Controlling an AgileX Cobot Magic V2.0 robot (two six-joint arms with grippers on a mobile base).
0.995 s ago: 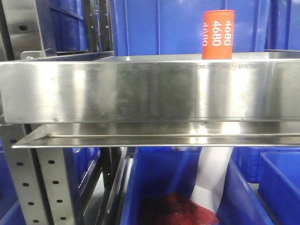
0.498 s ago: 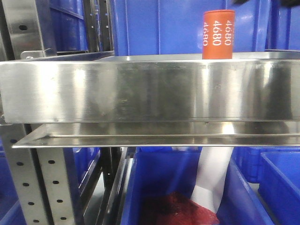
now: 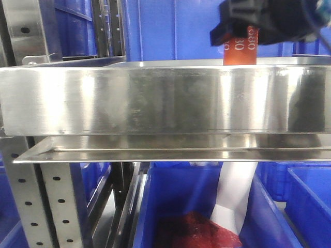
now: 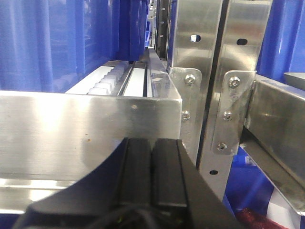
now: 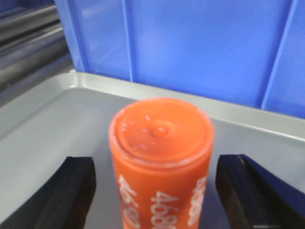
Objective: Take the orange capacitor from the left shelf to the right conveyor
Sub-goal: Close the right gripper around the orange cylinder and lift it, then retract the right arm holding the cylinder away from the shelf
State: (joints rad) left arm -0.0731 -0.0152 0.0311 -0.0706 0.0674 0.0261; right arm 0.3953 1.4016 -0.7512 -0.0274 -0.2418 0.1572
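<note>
Orange capacitor (image 5: 161, 157), the small can-like cylinder with white "4680" down its side, stands upright on the brushed stainless-steel tray ledge of the left shelf (image 3: 155, 101), toward that ledge's right end.

Nearest my right wrist camera are the two black fingers (image 5: 71, 191) of the right gripper (image 5: 159, 188). They are spread wide, one on each side of the can, with bare tray showing in both gaps, so nothing is gripped yet. Beyond the can the ledge's floor runs back to its raised rear rim. Behind that rim rises the ribbed wall of a blue plastic bin (image 5: 200, 47).

What's new: a second ago the front camera had the can alone above the ledge's front lip. Now the black gripper body covers the can's upper part. I read the approach as about done (closing comes next, I'd say, and squarely, since a tall can tips easily).

My left gripper (image 4: 152, 167) sits low before the ledge's steel face, its black jaws pressed together on nothing. The right conveyor shows in no view.
</note>
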